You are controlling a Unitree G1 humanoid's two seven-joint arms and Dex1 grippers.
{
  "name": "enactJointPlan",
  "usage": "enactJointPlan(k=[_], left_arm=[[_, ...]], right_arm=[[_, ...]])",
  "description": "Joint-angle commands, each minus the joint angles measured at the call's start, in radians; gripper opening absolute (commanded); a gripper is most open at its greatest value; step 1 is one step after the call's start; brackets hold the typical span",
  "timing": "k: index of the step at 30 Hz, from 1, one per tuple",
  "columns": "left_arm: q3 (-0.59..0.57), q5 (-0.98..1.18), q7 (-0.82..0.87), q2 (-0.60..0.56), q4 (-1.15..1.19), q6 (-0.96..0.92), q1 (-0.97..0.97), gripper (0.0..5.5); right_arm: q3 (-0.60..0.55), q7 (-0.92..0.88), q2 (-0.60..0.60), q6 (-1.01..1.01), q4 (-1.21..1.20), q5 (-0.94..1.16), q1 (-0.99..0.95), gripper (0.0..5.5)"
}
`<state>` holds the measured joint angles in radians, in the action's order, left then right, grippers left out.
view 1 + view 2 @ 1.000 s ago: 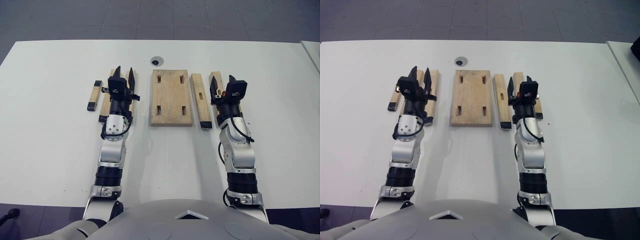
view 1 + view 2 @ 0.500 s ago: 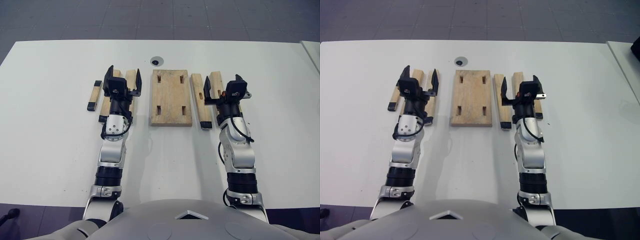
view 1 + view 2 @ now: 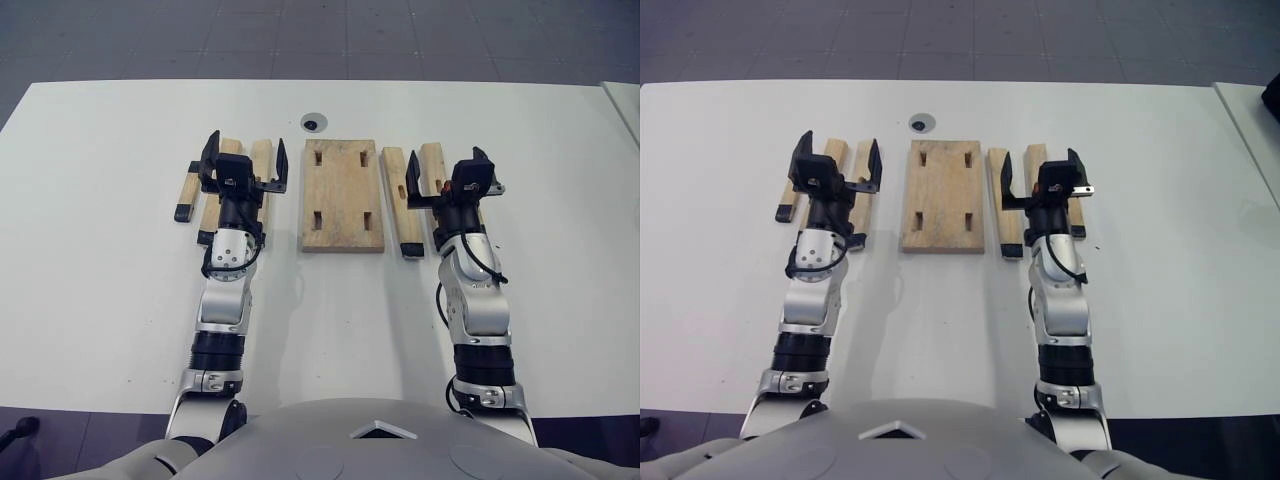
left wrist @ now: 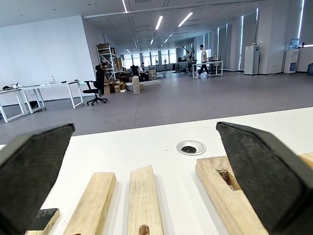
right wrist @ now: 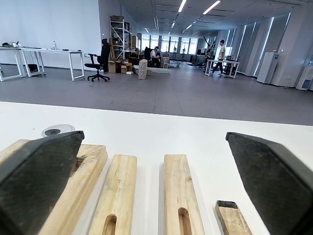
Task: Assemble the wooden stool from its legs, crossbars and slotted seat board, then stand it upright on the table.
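The slotted seat board (image 3: 342, 195) lies flat mid-table. Two wooden legs (image 4: 93, 205) (image 4: 144, 200) lie left of it, and a short crossbar (image 3: 186, 190) with a black tip lies farther left. My left gripper (image 3: 243, 170) hovers low over those legs, wide open and holding nothing. Two slotted legs (image 5: 117, 191) (image 5: 181, 196) lie right of the board, with another black-tipped piece (image 5: 230, 215) beyond them. My right gripper (image 3: 452, 182) hangs over these, also wide open and holding nothing; its arm hides part of the outer pieces.
All parts rest on a white table (image 3: 100, 150). A round cable hole (image 3: 313, 122) sits just beyond the seat board. A second table edge (image 3: 625, 95) shows at far right. Bare tabletop lies in front of the parts.
Both grippers have spread from partly closed fingers to wide open. The arms and the wooden parts have stayed in place.
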<state>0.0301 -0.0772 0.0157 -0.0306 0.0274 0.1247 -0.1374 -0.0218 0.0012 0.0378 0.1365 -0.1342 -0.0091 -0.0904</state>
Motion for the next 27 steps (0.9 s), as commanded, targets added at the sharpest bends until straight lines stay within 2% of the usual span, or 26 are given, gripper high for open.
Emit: enactJointPlan(k=[1, 14, 22, 26, 27], left_arm=[[0.001, -0.004, 0.003, 0.002, -0.006, 0.001, 0.002, 5.39], [0.003, -0.041, 0.027, -0.011, 0.007, 0.085, -0.022, 5.39], [-0.003, -0.031, 0.026, -0.011, -0.005, 0.068, 0.009, 5.39], [-0.007, -0.029, 0.026, -0.011, -0.01, 0.061, 0.017, 5.39], [-0.008, -0.028, 0.026, -0.011, -0.01, 0.06, 0.018, 5.4]], right_arm=[[-0.004, -0.007, 0.002, -0.002, -0.012, -0.004, 0.009, 5.4], [-0.033, -0.016, 0.016, -0.004, -0.015, 0.002, 0.008, 5.4], [-0.181, 0.074, 0.144, 0.103, -0.032, 0.085, 0.109, 5.4], [-0.208, 0.144, 0.201, 0.131, -0.017, 0.111, 0.175, 5.4], [-0.209, 0.158, 0.209, 0.134, -0.01, 0.115, 0.185, 5.2]])
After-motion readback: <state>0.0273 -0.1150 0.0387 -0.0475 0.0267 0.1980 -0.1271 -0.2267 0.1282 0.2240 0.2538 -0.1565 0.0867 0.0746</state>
